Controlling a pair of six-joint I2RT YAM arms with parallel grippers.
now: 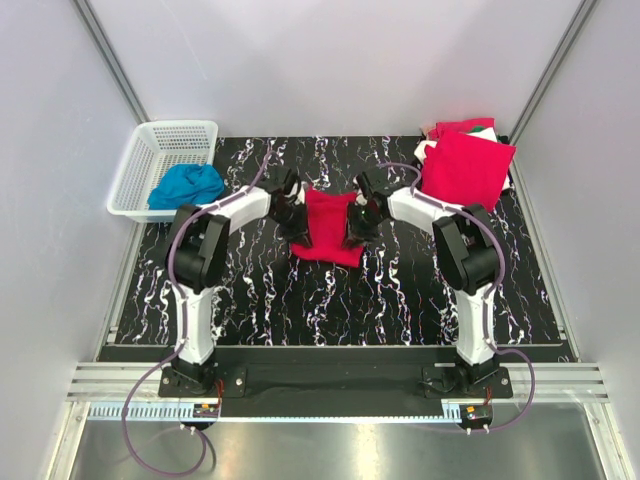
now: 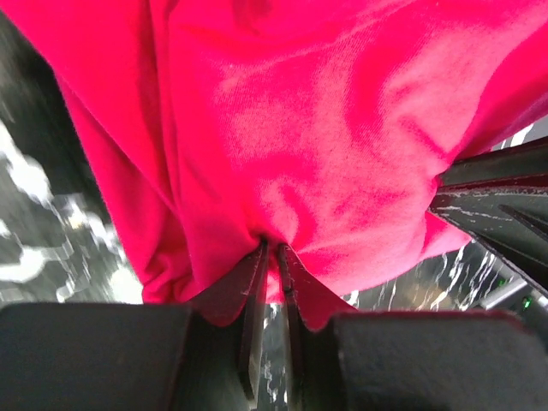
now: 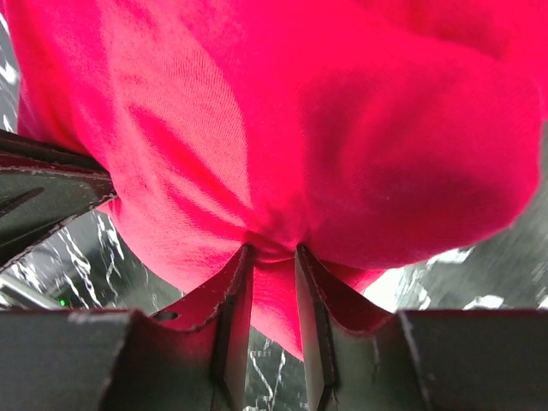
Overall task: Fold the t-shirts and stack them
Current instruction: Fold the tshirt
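No legible text, label, brand or number on t-shirts point(image 1: 330, 228), basket point(image 1: 127, 178).

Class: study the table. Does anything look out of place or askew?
The top red shirt lies crooked on the far-right pile, white and green cloth poking out behind. A blue cloth sits crumpled in the basket.

The left arm point(image 1: 196, 255) and right arm point(image 1: 466, 252) reach forward from their bases, elbows raised, forearms angled inward toward each other. The left gripper point(image 1: 292, 212) and right gripper point(image 1: 360, 218) hang close together, each with fingers point(image 2: 240, 287) pinched on the red t-shirt point(image 1: 330, 228), the left pair narrower.
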